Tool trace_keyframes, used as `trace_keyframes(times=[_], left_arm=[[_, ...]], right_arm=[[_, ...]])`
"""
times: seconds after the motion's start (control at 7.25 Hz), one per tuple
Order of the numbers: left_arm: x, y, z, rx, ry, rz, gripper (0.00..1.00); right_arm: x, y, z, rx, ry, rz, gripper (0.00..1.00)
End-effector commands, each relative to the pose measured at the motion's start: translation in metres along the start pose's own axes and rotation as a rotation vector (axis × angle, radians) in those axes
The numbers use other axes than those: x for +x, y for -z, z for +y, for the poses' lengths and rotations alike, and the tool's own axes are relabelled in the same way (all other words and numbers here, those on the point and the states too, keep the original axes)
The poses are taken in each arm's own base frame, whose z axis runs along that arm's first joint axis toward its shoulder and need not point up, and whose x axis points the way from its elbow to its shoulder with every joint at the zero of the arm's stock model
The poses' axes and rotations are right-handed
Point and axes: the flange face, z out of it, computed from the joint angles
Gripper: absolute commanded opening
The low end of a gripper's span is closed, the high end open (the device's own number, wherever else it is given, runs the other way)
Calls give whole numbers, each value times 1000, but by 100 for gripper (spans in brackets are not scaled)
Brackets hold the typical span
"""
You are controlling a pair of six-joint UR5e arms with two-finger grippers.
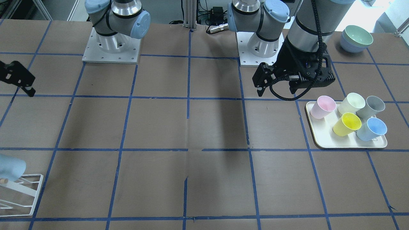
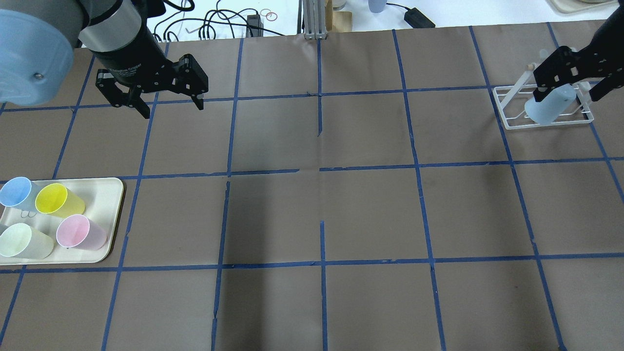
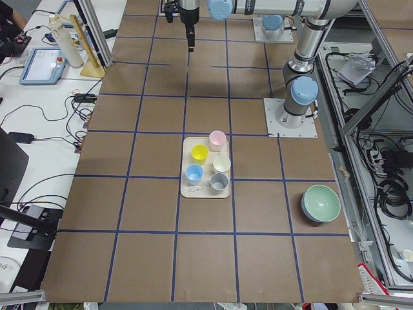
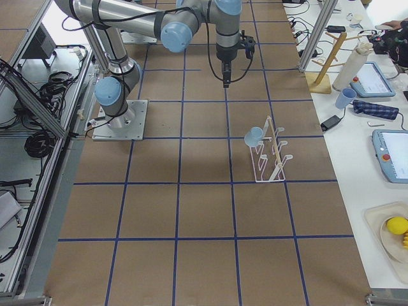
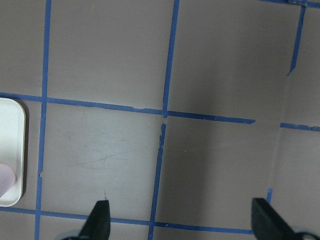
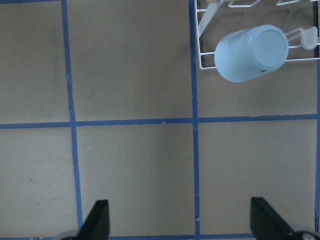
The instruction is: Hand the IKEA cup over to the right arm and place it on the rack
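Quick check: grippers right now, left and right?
Left gripper: open, holding nothing.
Right gripper: open, holding nothing; the small pale blue plastic cup sits on the white wire rack.

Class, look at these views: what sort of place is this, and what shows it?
Probably a robotics lab: a left arm and right arm bolted to a table gridded with blue tape, with a control tablet on the side bench.

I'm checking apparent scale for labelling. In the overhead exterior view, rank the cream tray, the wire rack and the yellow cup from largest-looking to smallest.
1. cream tray, largest, though cut off at the view's left edge
2. wire rack, somewhat smaller
3. yellow cup, clearly smallest
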Motion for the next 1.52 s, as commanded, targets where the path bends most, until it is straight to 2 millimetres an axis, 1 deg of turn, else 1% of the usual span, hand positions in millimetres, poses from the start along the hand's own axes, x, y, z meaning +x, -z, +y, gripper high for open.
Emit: trace_keyframes(times=[0.0, 0.14, 0.41, 0.55, 0.83, 1.38], left_arm=[[0, 1, 0, 3, 0, -1, 100], [0, 0, 0, 1, 0, 0, 100], [0, 0, 0, 0, 0, -1, 100], [0, 0, 0, -1, 0, 0, 100], [0, -1, 1, -2, 0, -1, 100], [0, 0, 0, -1, 0, 0, 100]], right_arm=[[-84, 4, 19, -36, 0, -11, 100], [-112, 3, 29, -55, 13, -13, 100], [-141, -4, 37, -91, 24, -13, 100], [-141, -5, 40, -100, 26, -15, 100], [-135, -11, 38, -115, 15, -9, 100], [-136, -10, 41, -131, 7, -5, 100]])
